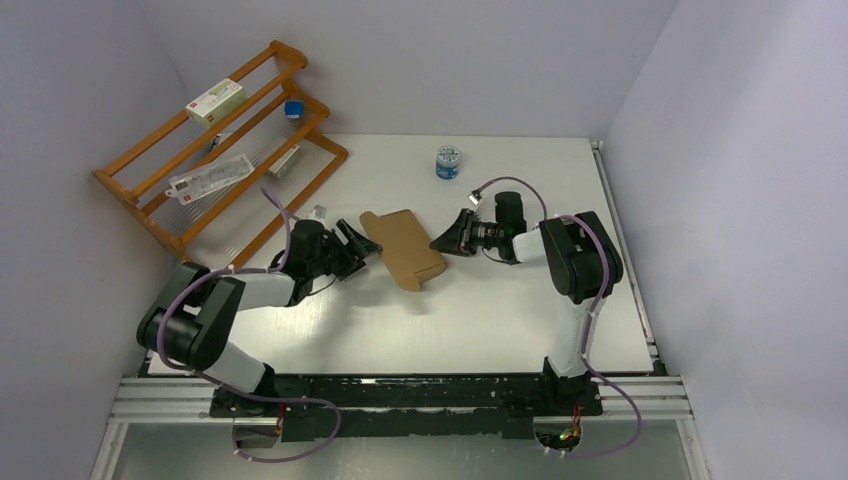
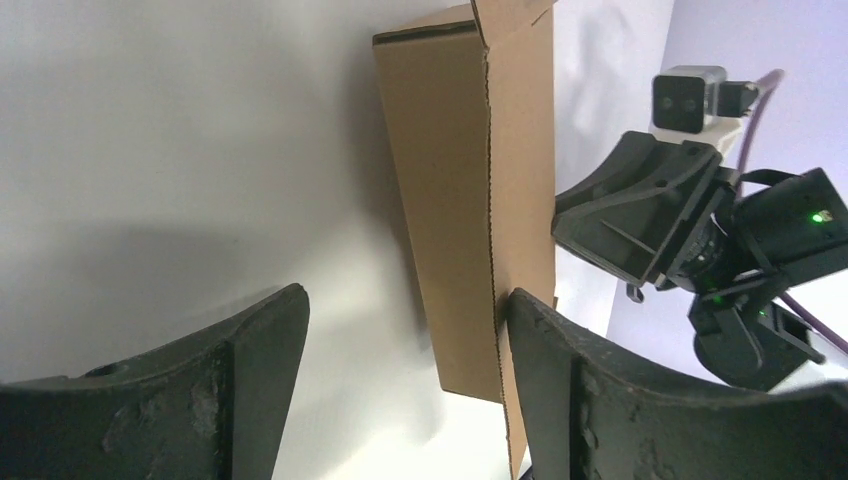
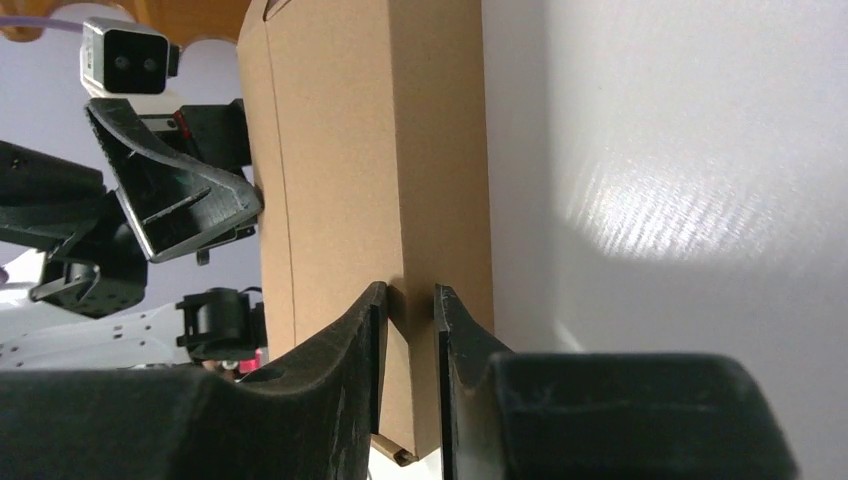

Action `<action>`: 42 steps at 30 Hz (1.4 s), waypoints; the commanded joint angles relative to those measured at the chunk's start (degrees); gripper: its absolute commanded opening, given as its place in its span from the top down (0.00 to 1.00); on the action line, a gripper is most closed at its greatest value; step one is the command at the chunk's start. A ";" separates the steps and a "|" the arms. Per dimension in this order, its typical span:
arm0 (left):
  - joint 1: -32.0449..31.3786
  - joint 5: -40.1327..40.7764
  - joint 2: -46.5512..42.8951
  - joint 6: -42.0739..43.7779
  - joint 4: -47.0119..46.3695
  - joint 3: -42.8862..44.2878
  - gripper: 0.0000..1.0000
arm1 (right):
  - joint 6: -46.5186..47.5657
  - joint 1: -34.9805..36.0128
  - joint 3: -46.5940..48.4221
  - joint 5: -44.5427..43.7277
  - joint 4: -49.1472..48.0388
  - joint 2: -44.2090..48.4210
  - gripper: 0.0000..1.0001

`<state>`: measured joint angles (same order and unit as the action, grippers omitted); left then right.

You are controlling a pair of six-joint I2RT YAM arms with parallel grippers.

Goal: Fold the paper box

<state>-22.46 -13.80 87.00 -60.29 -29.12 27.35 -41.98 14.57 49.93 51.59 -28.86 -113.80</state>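
Right jaws pinch paper box [image 3: 340, 150] edge — left jaws agape alongside.

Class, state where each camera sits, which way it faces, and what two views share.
Top: above and behind the arms, looking down on the table; both arms show.
Left wrist: faces the cardboard box and right gripper; own open fingers show.
Right wrist: faces box and left gripper; own fingers pinch the box.
Both wrist views share the box.
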 commanded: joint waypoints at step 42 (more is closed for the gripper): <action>-3.03 2.54 -3.39 5.27 9.92 4.96 0.29 | 2.08 -0.74 0.98 -5.26 6.03 4.37 0.57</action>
<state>-25.06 -12.03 81.84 -56.77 -19.68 32.38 -39.46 13.93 50.57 46.24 -22.24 -111.24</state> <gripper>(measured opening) 0.712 0.420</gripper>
